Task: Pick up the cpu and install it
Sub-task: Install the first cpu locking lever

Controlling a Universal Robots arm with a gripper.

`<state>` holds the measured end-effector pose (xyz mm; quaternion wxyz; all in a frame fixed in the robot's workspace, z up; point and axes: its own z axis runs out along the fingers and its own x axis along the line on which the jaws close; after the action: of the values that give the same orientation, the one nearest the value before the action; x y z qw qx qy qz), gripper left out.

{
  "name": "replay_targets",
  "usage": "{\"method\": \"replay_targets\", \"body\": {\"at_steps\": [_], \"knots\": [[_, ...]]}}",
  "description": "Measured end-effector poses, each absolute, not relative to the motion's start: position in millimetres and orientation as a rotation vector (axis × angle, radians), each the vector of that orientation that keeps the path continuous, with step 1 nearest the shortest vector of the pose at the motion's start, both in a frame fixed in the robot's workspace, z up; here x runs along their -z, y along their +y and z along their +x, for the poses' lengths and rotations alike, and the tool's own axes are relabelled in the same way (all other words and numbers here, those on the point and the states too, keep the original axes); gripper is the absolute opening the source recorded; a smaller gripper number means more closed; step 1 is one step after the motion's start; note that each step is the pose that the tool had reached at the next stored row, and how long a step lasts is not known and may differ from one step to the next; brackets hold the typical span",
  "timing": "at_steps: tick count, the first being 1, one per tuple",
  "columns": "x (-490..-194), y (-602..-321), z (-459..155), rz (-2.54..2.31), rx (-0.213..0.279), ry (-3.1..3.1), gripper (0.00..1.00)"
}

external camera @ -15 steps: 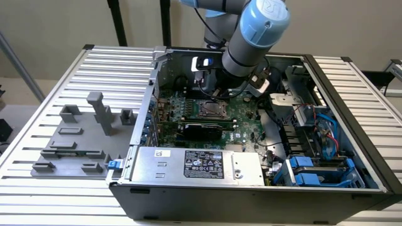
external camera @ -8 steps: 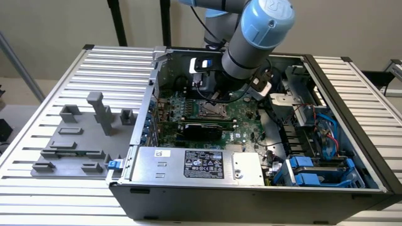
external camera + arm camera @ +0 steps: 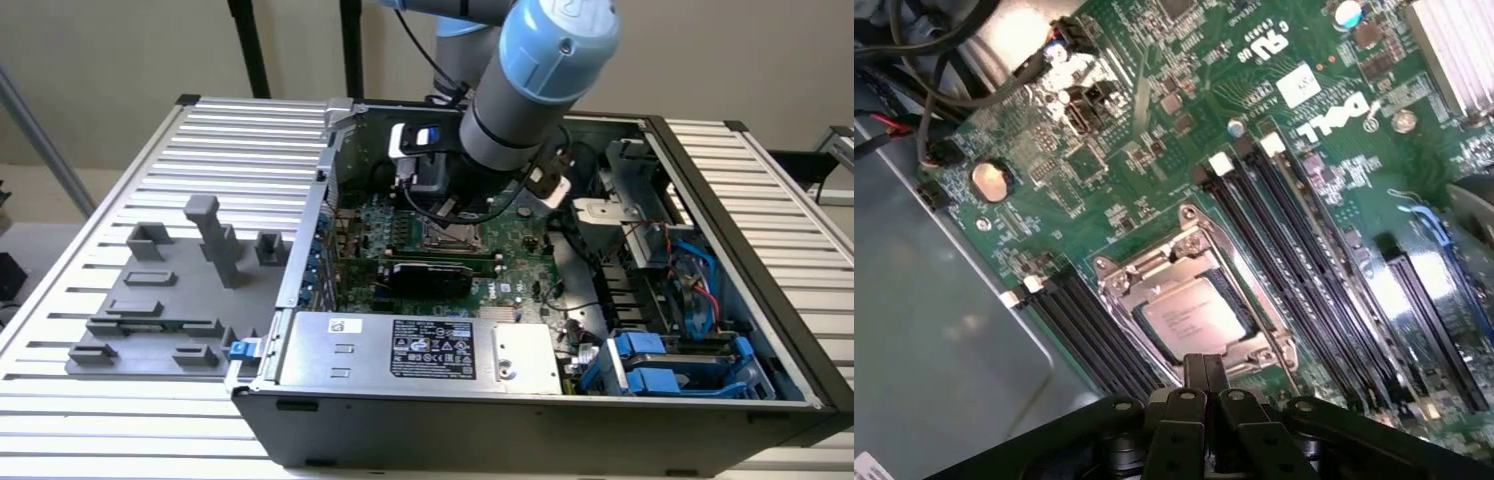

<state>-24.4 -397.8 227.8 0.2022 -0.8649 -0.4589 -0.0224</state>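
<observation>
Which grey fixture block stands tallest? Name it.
The tall post at the back of the grey fixture plate; it rises well above the low blocks around it.

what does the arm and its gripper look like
The arm is a thick grey tube with a light blue joint cap on top. A black cable runs along its lower end, near a dark wrist block with a blue and white part. In the wrist view the gripper is black, with angular plastic links and round pivots.

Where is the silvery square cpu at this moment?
In the wrist view, the silvery square cpu lies flat inside the metal-framed socket on the green motherboard, between black memory slots, with the gripper right beside it.
</observation>
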Motion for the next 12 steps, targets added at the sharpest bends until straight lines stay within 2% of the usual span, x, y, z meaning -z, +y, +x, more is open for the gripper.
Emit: {"method": "replay_targets", "body": {"at_steps": [12], "knots": [[-244.2,-424.0,-42.4,-2.414,0.057,-1.279,0.12]]}}
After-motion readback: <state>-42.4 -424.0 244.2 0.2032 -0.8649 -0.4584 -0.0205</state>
